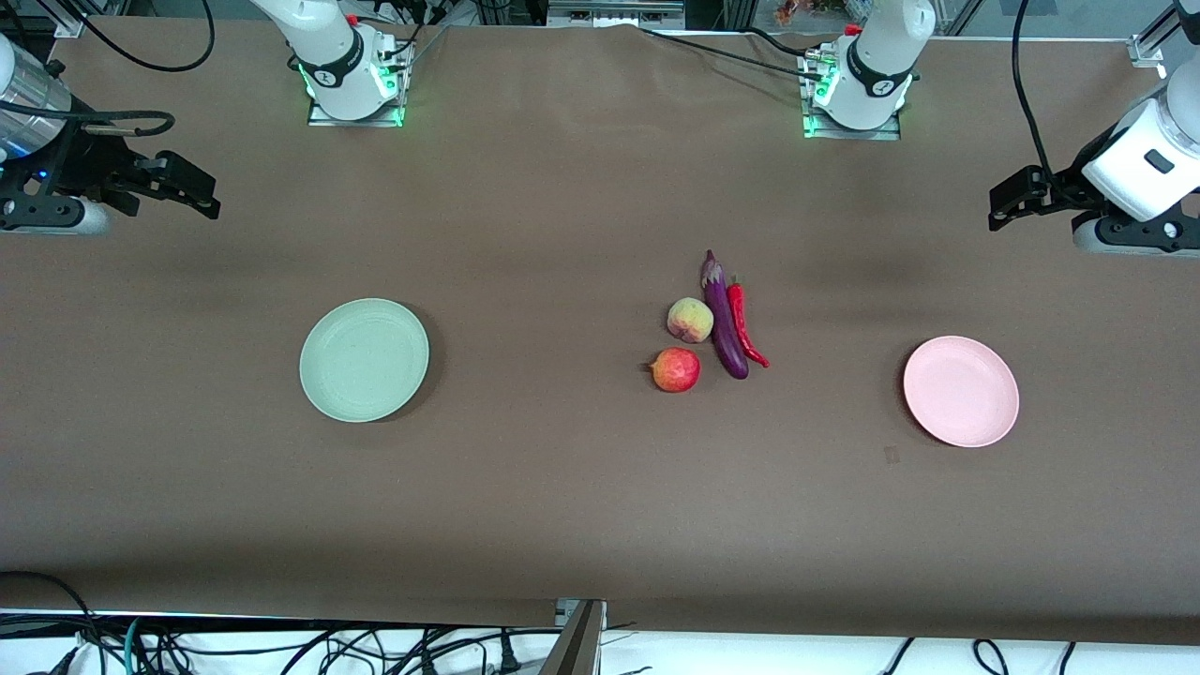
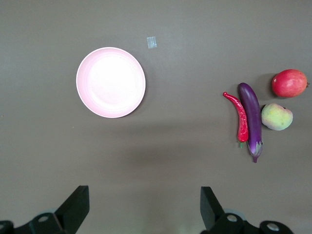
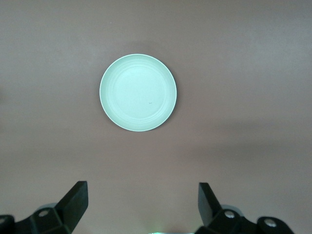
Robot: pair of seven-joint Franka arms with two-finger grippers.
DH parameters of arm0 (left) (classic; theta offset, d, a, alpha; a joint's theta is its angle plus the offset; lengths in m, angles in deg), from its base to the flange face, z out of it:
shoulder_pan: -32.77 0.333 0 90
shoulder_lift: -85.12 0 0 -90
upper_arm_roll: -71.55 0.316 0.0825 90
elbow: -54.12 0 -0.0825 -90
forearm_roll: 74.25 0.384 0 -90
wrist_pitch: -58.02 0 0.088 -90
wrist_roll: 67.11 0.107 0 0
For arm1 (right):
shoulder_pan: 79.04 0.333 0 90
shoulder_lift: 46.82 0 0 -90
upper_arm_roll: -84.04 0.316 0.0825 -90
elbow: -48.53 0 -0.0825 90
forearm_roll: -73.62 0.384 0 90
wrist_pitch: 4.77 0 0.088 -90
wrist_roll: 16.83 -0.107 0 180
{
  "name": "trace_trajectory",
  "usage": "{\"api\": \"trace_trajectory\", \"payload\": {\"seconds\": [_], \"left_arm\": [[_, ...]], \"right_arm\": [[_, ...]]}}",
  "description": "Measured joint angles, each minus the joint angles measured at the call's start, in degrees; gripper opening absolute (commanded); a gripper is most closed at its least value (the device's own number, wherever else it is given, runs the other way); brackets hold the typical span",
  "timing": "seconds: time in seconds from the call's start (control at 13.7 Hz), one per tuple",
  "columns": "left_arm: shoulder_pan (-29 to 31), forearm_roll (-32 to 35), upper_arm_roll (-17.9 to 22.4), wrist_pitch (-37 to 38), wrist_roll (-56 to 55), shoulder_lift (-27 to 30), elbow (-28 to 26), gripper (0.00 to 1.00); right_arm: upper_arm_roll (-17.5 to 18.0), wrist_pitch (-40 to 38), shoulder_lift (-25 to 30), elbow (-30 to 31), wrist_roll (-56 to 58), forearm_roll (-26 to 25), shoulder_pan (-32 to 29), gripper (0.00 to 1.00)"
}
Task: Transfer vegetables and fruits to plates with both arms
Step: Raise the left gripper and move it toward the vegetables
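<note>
Nothing picked yet; my left gripper [image 2: 144, 207] and right gripper [image 3: 141, 204] both hang spread wide, empty. Eggplant [image 1: 724, 319], chili [image 1: 743, 323], peach [image 1: 690, 320], pomegranate [image 1: 676, 369] sit together, well off my fingertips; pink plate [image 2: 111, 82] and green plate [image 3: 138, 92] bare; next I probably reach down for one.

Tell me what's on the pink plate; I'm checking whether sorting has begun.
Nothing lies on the pink plate; its whole surface shows bare in the front and left wrist views. What is under it cannot be seen. The pale green plate is bare too.

Brown table cover [image 1: 562, 187], 1 small tape scrap [image 1: 892, 455], tangled black cables [image 1: 281, 647] below.
</note>
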Motion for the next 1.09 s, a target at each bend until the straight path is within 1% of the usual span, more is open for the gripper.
{"api": "trace_trajectory", "payload": {"seconds": [0.29, 0.87, 1.09], "left_arm": [[0.0, 0.0, 0.0, 0.2, 0.0, 0.0, 0.0, 1.0], [-0.3, -0.1, -0.3, 1.4, 0.0, -0.1, 0.0, 1.0], [-1.4, -0.7, -2.1, 2.3, 0.0, -3.0, -0.2, 1.0]], "right_arm": [[0.3, -3.0, 0.0, -0.4, 3.2, 0.0, 0.0, 1.0], [0.4, -1.6, -1.1, -0.4, 4.1, -0.2, 0.3, 1.0], [0.6, -1.5, -1.1, -0.5, 4.1, -0.2, 0.5, 1.0]]}}
